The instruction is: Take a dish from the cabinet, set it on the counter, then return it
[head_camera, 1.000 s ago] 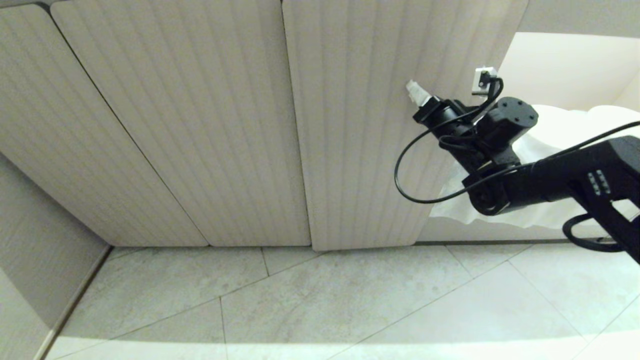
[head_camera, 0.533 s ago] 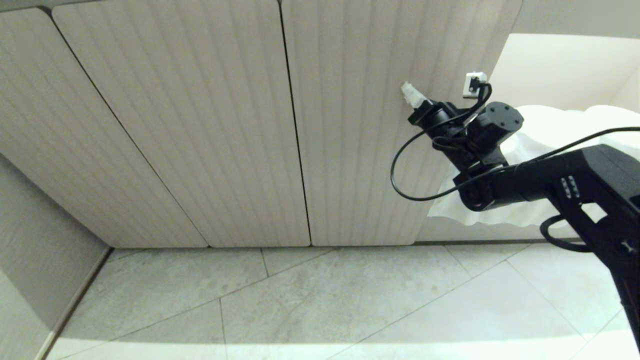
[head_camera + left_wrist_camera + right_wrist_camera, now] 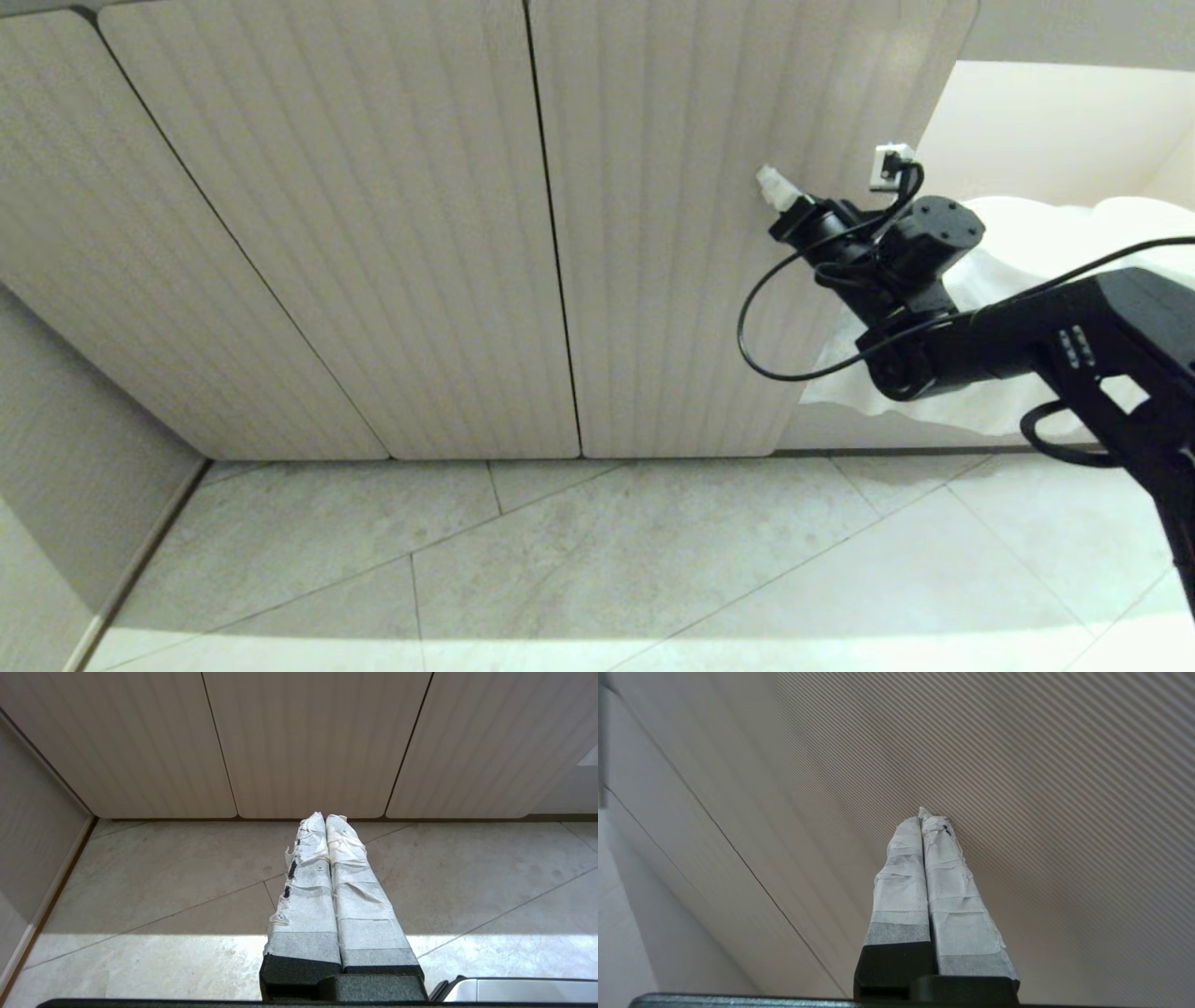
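The cabinet (image 3: 373, 233) shows three beige ribbed doors, all closed and flush. The dish is hidden and the counter is out of view. My right gripper (image 3: 770, 179) is shut with nothing in it, and its taped tips rest at or just off the face of the rightmost door (image 3: 653, 308). In the right wrist view the right gripper (image 3: 924, 814) points at that ribbed door (image 3: 1041, 765) from close up. High over the floor, my left gripper (image 3: 325, 817) is shut and empty, pointing towards the foot of the cabinet (image 3: 308, 742).
Grey floor tiles (image 3: 653, 560) lie in front of the cabinet. A wall (image 3: 56, 448) closes the left side. A crumpled white sheet (image 3: 1027, 243) lies to the right of the cabinet, behind my right arm (image 3: 1027, 345).
The rightmost door stood slightly ajar a second ago and now sits flush with the others. My right gripper stayed shut at the door's face, shifting only a little.
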{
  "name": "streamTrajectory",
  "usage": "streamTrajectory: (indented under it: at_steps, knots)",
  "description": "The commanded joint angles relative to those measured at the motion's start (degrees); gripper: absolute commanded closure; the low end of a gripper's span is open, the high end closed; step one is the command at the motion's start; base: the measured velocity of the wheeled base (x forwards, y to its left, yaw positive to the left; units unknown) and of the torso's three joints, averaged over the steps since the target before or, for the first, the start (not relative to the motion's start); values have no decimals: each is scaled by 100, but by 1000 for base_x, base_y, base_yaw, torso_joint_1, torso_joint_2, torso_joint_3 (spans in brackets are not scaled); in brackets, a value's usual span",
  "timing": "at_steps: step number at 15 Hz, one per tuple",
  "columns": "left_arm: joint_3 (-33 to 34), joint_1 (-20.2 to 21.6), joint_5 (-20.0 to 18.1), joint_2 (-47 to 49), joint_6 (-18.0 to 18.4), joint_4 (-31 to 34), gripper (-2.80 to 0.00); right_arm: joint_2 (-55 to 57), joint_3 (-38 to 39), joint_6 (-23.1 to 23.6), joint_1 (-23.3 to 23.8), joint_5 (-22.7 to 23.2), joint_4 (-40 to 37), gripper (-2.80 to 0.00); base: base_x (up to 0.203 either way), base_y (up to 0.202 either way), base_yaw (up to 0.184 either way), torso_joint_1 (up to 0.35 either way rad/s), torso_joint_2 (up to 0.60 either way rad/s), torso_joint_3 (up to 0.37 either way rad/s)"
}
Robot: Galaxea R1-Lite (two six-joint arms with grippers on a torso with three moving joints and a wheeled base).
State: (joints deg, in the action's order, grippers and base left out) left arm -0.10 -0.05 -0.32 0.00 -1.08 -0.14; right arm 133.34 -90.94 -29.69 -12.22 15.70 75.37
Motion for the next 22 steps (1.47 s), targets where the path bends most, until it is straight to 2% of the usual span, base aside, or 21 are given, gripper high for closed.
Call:
streamTrajectory:
  at_steps: [1, 7, 12, 17, 22]
  knots:
    - [1, -4, 4, 0, -6, -3, 0, -398, 349, -19, -49, 193, 110, 0, 0, 0, 0, 0, 0, 0]
    - [1, 5, -3, 0, -6, -4, 0, -1568, 1327, -45, -52, 607, -202, 0, 0, 0, 0, 0, 0, 0]
    - [1, 5, -1, 0, -6, 5, 0, -2905, 2688, 16, -92, 828, -1053, 0, 0, 0, 0, 0, 0, 0]
    - [1, 5, 6, 0, -6, -4, 0, -4296, 3875, 724, -150, 807, -1818, 0, 0, 0, 0, 0, 0, 0]
    - [1, -4, 4, 0, -6, 3, 0, -6151, 4912, 1532, -124, 776, -2945, 0, 0, 0, 0, 0, 0, 0]
